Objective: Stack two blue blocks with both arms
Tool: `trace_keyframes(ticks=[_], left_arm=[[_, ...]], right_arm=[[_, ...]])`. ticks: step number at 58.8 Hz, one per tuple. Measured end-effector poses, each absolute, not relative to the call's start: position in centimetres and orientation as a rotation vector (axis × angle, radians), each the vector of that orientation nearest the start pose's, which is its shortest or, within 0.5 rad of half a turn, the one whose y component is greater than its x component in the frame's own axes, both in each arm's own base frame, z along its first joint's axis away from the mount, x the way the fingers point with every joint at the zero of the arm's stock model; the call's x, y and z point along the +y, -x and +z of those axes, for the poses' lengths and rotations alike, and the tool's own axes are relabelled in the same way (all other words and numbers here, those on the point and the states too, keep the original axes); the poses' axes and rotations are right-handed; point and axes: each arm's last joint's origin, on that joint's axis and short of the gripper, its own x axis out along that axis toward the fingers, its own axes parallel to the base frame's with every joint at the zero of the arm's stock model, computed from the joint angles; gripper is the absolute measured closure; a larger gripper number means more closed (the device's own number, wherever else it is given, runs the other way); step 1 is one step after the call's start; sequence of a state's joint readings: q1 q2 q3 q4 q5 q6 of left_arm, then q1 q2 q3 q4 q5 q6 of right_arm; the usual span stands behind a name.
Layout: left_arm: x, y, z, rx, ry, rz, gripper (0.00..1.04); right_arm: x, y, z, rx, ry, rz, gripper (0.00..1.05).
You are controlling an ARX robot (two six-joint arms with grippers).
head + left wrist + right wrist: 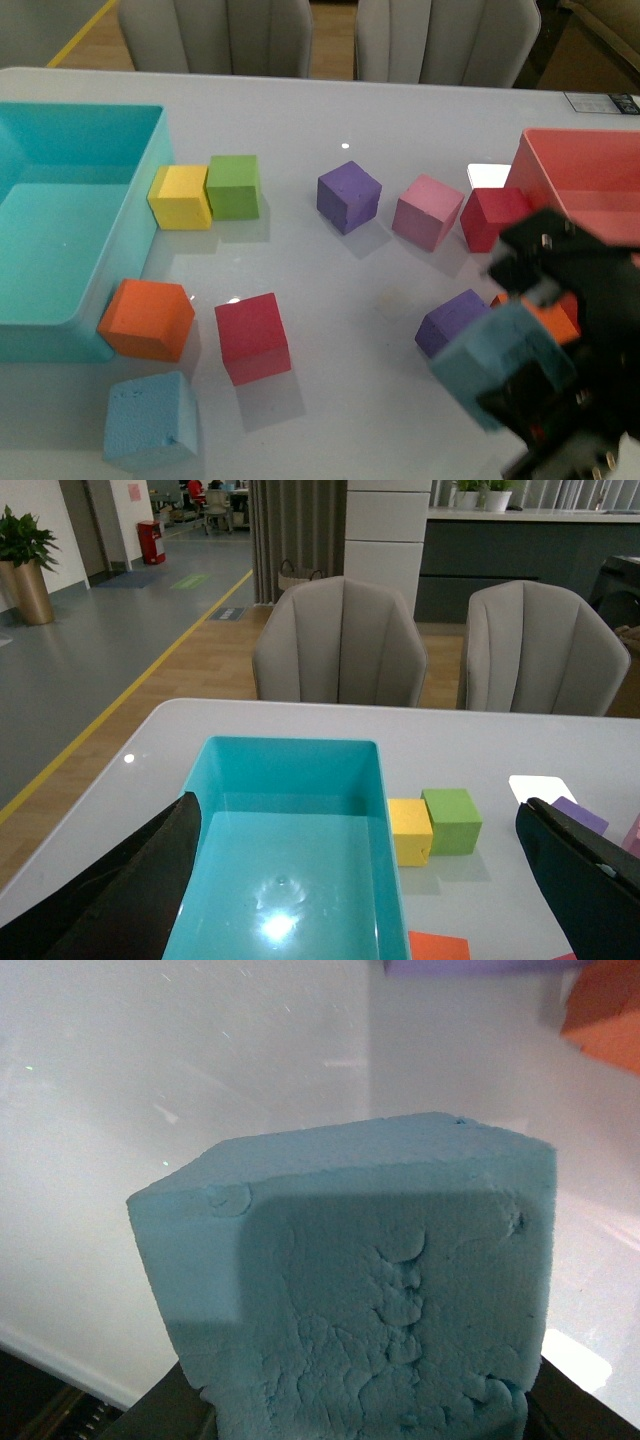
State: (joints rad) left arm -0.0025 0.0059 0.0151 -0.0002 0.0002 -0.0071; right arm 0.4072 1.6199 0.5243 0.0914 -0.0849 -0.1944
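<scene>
One blue block (150, 420) lies loose at near left. The left gripper (355, 870), only finger edges showing, gapes empty over the turquoise bin (290, 743); the blurred right gripper (510, 335) clamps the other blue block (490, 365), half hiding a purple cube (450, 320).

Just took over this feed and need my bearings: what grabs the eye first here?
The right tool dominates the near right, clamped on a tilted blue block that fills the right wrist view. The second blue block sits on the table at the near left, just in front of the orange cube, with the big turquoise bin along the left edge.
</scene>
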Motion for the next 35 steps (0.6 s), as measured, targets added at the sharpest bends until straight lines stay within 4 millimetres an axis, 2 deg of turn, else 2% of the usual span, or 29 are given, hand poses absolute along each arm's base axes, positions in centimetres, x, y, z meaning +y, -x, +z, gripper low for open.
trace_keyframes(ticks=[6, 14, 25, 35], left_arm=[[0.0, -9.7, 16.8, -0.009, 0.007, -0.003, 0.09], [0.0, -9.7, 16.8, -0.009, 0.007, -0.003, 0.09], [0.0, -9.7, 16.8, -0.009, 0.007, -0.003, 0.09], [0.0, -9.7, 16.8, -0.009, 0.007, -0.003, 0.09]], right_arm=[[11.6, -25.7, 11.4, 0.870, 0.341, 0.533, 0.62], [13.5, -29.6, 11.5, 0.855, 0.289, 0.531, 0.63], [16.7, -34.5, 9.2, 0.890, 0.293, 0.514, 0.63], [19.1, -36.4, 6.6, 0.943, 0.291, 0.529, 0.63]])
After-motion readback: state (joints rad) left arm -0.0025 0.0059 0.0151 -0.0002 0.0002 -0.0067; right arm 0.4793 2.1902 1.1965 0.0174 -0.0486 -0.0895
